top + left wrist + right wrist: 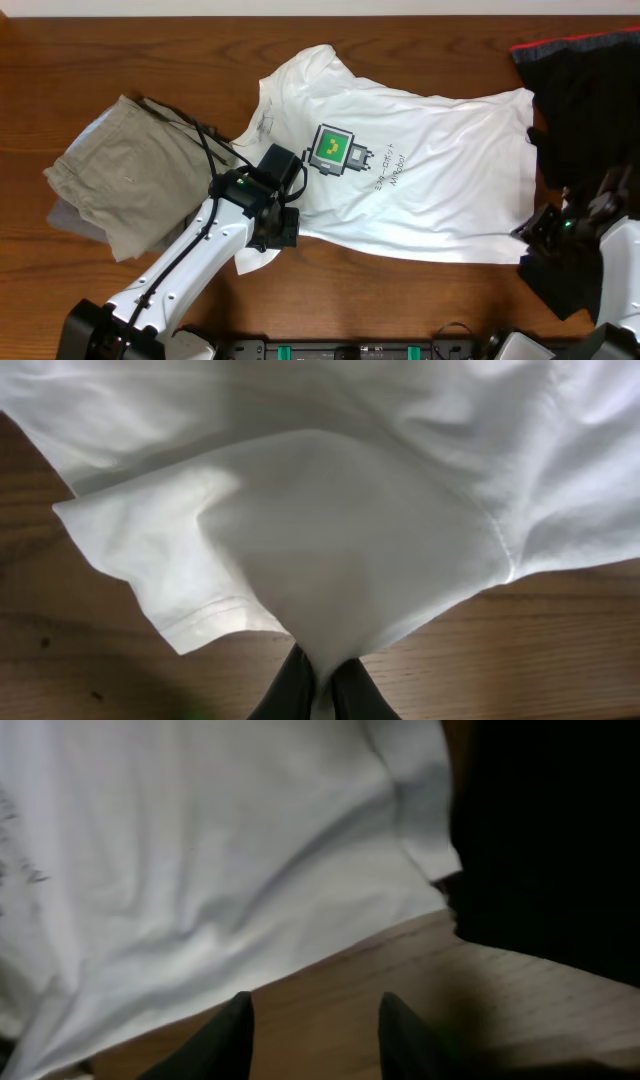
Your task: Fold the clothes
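On the middle of the wooden table (60, 60) the white T-shirt (440, 190) is spread, wrinkled, with a green-and-grey robot print facing up. Its near left edge is pinched by the closed left gripper (320, 682). The right gripper (312, 1020) is held partly open over bare wood, empty.

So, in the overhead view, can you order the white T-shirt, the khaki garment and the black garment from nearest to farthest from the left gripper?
1. White T-shirt: touching, its lower left edge is pinched in the shut jaws of the left gripper.
2. Khaki garment: on the left side, apart from the gripper.
3. Black garment: far right corner, beyond the whole shirt.
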You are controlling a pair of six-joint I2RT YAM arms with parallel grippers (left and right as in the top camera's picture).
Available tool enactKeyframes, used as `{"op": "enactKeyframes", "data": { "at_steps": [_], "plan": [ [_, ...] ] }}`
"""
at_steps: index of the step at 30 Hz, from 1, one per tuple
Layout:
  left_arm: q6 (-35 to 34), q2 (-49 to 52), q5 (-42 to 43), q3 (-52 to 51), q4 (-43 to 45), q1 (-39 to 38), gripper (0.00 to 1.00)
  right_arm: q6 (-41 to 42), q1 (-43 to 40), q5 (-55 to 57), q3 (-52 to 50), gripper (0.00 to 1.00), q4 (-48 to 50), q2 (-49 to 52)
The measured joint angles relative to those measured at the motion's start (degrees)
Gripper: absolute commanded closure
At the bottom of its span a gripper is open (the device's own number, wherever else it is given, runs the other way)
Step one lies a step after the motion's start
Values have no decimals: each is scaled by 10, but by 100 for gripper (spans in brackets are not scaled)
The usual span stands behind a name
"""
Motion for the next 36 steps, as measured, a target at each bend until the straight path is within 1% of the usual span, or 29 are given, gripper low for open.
{"op": "enactKeyframes", "data": {
  "at_steps": [3,6,13,17,18,19,22,24,25,29,33,36],
  "plan": [
    [0,0,0,0,0,0,94,25,-1,21,-59,59,59,1],
    [0,0,0,0,1,0,94,44,-7,36,-96,58,86,1],
    [0,0,0,0,5,0,94,86,-8,67,-139,58,151,1],
    [0,0,0,0,5,0,94,106,-8,75,-165,60,184,1],
    [0,0,0,0,6,0,94,110,-8,75,-169,62,191,1],
    [0,0,0,0,6,0,94,114,-8,76,-172,67,197,1],
    [0,0,0,0,6,0,94,122,-8,79,-175,93,223,-1],
    [0,0,0,0,6,0,94,129,-8,77,-177,99,233,-1],
    [0,0,0,0,6,0,94,129,-8,74,-177,99,234,-1],
    [0,0,0,0,6,0,94,115,-8,50,-168,99,212,-1],
    [0,0,0,0,6,0,94,86,-8,23,-120,99,115,-5],
    [0,0,0,0,8,0,94,58,-8,13,-64,99,52,-21]
  ]
}}
